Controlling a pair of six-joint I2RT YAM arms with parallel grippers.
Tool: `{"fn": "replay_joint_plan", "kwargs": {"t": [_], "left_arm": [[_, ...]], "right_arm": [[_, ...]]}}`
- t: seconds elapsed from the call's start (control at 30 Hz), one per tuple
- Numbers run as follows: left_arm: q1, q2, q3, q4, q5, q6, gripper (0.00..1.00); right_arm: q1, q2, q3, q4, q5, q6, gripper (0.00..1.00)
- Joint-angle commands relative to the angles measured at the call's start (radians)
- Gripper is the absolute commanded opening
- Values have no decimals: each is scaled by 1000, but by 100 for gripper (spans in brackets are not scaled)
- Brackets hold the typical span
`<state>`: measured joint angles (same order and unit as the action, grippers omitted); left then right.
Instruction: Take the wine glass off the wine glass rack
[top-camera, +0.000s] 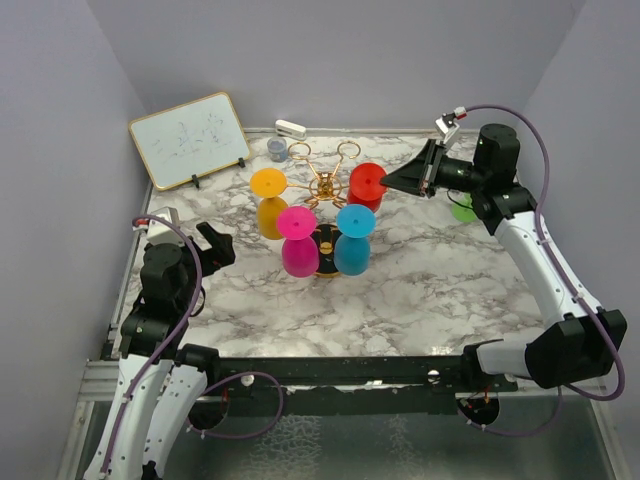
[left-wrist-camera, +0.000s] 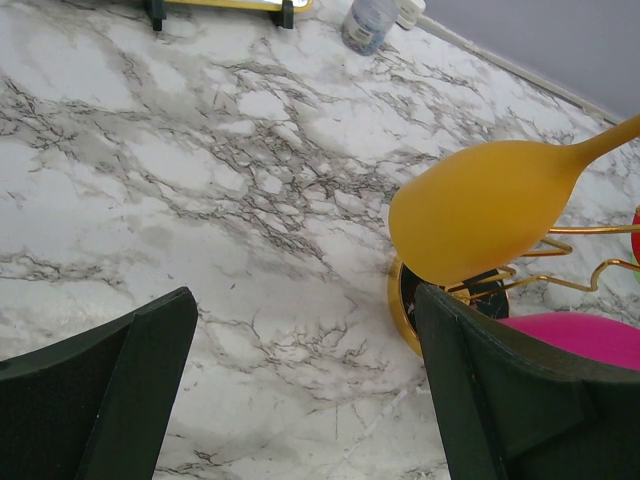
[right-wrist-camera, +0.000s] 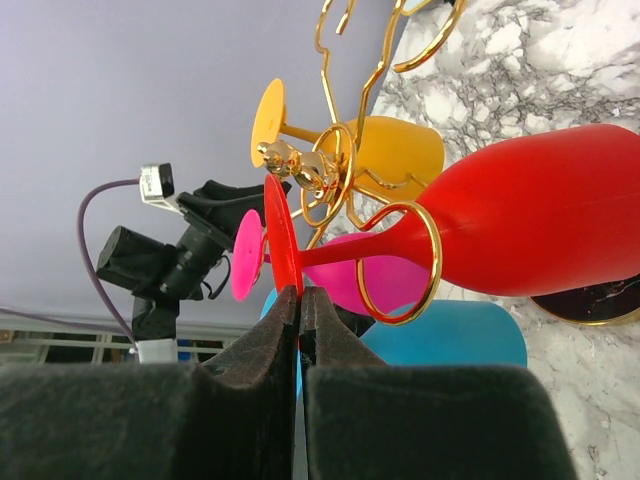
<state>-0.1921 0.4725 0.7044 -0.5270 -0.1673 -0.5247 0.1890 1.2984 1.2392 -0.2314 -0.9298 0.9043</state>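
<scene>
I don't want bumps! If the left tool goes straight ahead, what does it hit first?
Probably the marble table: the open left tool aims down at bare tabletop. The yellow wine glass hangs right of that line; depth is unclear.

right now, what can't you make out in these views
Top view: green object mostly hidden behind the right arm; cannot identify it.
Top view: whiteboard marks too faint to read.
Right wrist view: whether the shut right claw pinches the red glass foot or only touches it.
Left wrist view: pink glass mostly behind a left claw finger.
</scene>
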Motion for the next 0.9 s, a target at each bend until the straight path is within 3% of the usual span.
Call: {"fn": "replay_joint_plan", "kwargs": {"t": [0.0,0.87], "left_arm": [[-1,3,-8,8,-9,-1,92],[-1,1,-9,8,-8,-1,92]], "right_arm": [[11,19,44,-8,-48,-9,1],[16,27,3,-25,-63,10,1]]}}
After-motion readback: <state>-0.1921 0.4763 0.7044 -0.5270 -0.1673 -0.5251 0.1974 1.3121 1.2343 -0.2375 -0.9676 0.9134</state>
